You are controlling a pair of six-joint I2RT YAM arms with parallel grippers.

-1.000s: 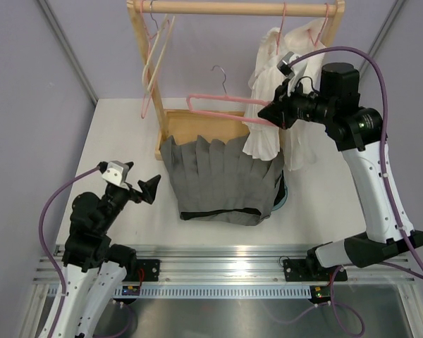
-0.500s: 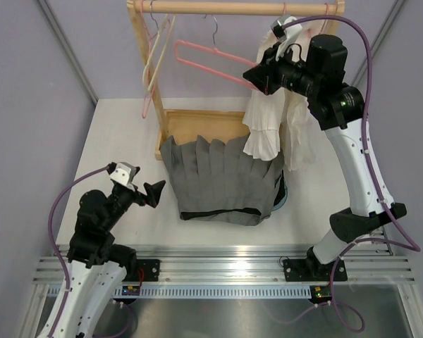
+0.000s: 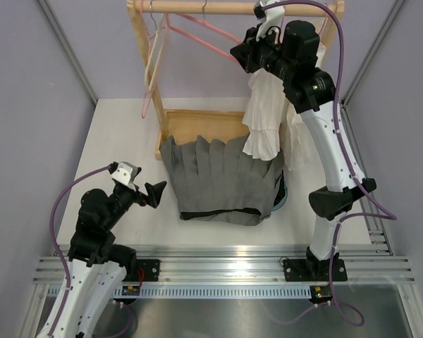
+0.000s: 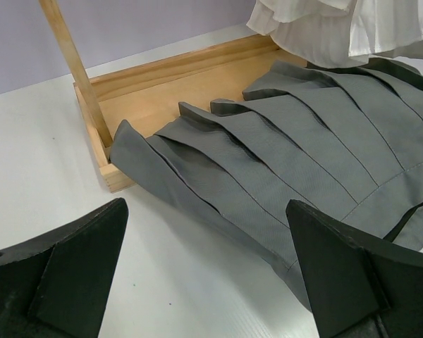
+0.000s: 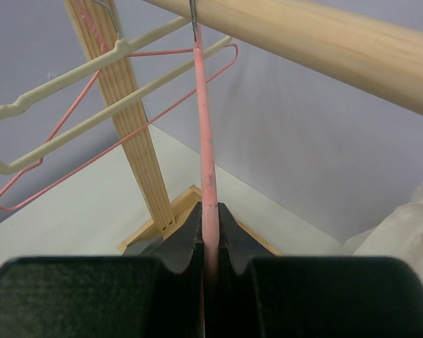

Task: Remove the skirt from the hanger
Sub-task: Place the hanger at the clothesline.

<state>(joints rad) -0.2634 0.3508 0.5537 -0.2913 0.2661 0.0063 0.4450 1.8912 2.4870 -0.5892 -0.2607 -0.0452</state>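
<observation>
The skirt (image 3: 222,179) lies flat on the tabletop (image 3: 120,134), off any hanger. Its far edge is draped over the rack's wooden base tray (image 3: 197,123), and its right side covers most of a teal tub (image 3: 281,199), so I can't tell what the tub holds. White garments (image 3: 264,120) hang just above the skirt's right corner.

Up at the rod (image 3: 225,8), the right gripper (image 3: 238,55) has its jaws closed on a bare pink hanger (image 5: 204,127) whose hook is over the rod. I count two more bare hangers at the rod's left end, one cream (image 5: 70,84) and one thin pink (image 5: 162,52).

The left gripper (image 4: 206,203) hovers low beside the skirt's left edge with its jaws wide open, holding nothing.
</observation>
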